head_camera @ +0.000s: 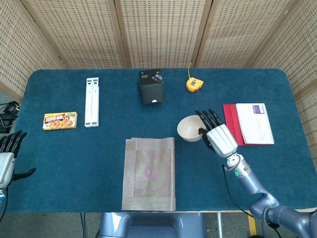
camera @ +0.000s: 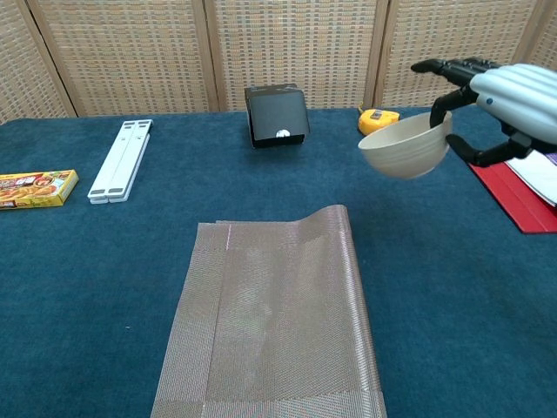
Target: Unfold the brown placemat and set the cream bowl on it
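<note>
- My right hand [camera: 513, 91] grips the cream bowl [camera: 406, 150] by its rim, fingers [camera: 448, 66] hooked over the edge, thumb under; the bowl hangs clear above the counter [head_camera: 99, 153], tilted.
- Brown placemat [head_camera: 149, 173] lies flat on the counter, below and to the left of that hand, apart from the bowl, with a doubled strip along its left edge.
- Red folder [head_camera: 232, 125] with a white notebook [head_camera: 254, 123] sits just right of the hand.
- Yellow tape measure [head_camera: 192, 84] and black box [head_camera: 151, 87] lie beyond it.
- My left hand [head_camera: 7, 156] hangs off the counter's far-left edge, fingers apart, holding nothing.
</note>
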Controlling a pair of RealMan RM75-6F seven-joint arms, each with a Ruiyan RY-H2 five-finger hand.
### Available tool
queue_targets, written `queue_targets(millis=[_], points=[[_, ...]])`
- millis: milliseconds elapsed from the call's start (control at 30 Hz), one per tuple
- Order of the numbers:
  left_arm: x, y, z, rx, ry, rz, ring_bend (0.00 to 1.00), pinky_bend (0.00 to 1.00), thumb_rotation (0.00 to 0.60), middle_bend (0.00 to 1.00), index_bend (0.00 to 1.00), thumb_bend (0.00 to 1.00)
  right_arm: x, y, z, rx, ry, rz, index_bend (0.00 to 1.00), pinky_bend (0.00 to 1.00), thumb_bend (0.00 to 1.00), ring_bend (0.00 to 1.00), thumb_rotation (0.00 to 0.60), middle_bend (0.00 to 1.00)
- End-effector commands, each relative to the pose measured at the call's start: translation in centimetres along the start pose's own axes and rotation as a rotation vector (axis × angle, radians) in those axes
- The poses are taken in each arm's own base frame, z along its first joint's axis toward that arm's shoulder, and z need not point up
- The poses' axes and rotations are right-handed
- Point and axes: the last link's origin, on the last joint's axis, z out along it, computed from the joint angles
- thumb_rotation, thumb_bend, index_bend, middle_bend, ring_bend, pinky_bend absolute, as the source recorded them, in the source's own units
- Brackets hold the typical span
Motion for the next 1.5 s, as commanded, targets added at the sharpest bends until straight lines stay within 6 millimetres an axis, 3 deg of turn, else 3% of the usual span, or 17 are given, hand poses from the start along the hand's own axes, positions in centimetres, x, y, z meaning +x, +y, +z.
queue_targets(millis=[33, 300, 633, 733, 800, 867, 933, 1033, 1500], points=[[0.0, -0.1, 0.1, 0.007, -0.001, -0.001, 0.0, 0.0, 0.6, 0.0, 0.0, 0.0, 0.6, 2.7, 3.5, -0.089, 0.019, -0.014, 0.7, 0.0, 0.68, 0.0, 0.6, 0.0], [-0.2, -0.3, 0.6, 0.031, -0.01, 0.002, 0.0, 0.0, 0.6, 0.0, 0.0, 0.0, -2.1, 4.3, 6.7, -0.201, -0.051, -0.009, 0.7, 0.0, 0.68, 0.0, 0.6, 0.0], [-0.2, -0.3, 0.7, 0.03, -0.013, 0.0, 0.0, 0.0, 0.6, 0.0, 0.0, 0.0, -4.7, 4.5, 6.8, -0.222, -0.122, -0.034, 0.7, 0.0, 0.68, 0.0, 0.6, 0.0], [-0.2, -0.2, 0.7, 0.024, -0.018, -0.003, 0.0, 0.0, 0.6, 0.0, 0.0, 0.0, -5.2, 4.4, 6.2, -0.211, -0.136, -0.032, 0.7, 0.0, 0.66, 0.0, 0.6, 0.0], [-0.2, -0.2, 0.6, 0.022, -0.018, -0.005, 0.0, 0.0, 0.6, 0.0, 0.0, 0.0, -5.3, 4.5, 5.8, -0.207, -0.148, -0.028, 0.65, 0.0, 0.6, 0.0, 0.6, 0.0], [-0.1, -0.2, 0.5, 0.018, -0.015, -0.004, 0.0, 0.0, 0.6, 0.0, 0.0, 0.0, -5.5, 4.7, 5.2, -0.194, -0.174, -0.033, 0.52, 0.0, 0.45, 0.0, 0.6, 0.0], [-0.1, -0.1, 0.4, 0.016, -0.012, -0.005, 0.0, 0.0, 0.6, 0.0, 0.0, 0.0, -5.4, 4.9, 4.6, -0.179, -0.19, -0.057, 0.33, 0.0, 0.2, 0.0, 0.6, 0.0], [0.0, -0.1, 0.2, 0.015, -0.006, -0.003, 0.0, 0.0, 0.6, 0.0, 0.0, 0.0, -4.8, 5.1, 3.3, -0.136, -0.177, -0.108, 0.18, 0.0, 0.02, 0.0, 0.6, 0.0], [0.0, 0.4, -0.3, -0.013, -0.002, -0.001, 0.0, 0.0, 0.6, 0.0, 0.0, 0.0, 0.2, 4.4, -4.7, -0.012, -0.085, -0.127, 0.13, 0.0, 0.0, 0.0, 0.6, 0.0]])
